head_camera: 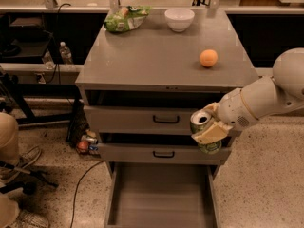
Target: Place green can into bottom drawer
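Note:
My gripper [207, 129] is shut on the green can [201, 122], whose silver top faces up and left. I hold it in front of the right end of the two upper drawers, above the right side of the bottom drawer [161, 194]. That drawer is pulled out, a wide grey tray with thin side walls and a bare floor. My white arm [266, 96] reaches in from the right.
The grey cabinet top [156, 56] holds an orange [208, 58], a white bowl [179, 18] and a green snack bag [124, 19]. Two shallower drawers with black handles [166, 120] sit above. Cans and cables lie on the floor at the left [85, 144].

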Controlling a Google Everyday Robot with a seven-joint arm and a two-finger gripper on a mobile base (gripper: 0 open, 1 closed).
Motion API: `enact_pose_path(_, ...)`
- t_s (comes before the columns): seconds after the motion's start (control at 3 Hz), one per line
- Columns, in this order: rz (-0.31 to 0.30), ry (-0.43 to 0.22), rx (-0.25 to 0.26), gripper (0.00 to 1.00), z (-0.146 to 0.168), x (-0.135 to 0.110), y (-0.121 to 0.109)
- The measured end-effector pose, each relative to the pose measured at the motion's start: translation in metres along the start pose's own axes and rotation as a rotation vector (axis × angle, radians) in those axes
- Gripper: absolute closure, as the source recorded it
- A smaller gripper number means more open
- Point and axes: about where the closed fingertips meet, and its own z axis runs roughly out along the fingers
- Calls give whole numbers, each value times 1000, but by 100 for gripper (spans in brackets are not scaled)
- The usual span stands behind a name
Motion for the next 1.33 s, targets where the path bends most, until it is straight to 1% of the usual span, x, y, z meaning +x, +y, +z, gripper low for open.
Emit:
enact_pose_path(0.33,3,36,-18,100,20,13,-2)
enact_pose_path(0.67,26,89,-53,100,58,47,-7)
enact_pose_path(1.0,43,187,-44,100,97,87,-7)
enact_pose_path(1.33,46,281,-11,100,132,122,-5)
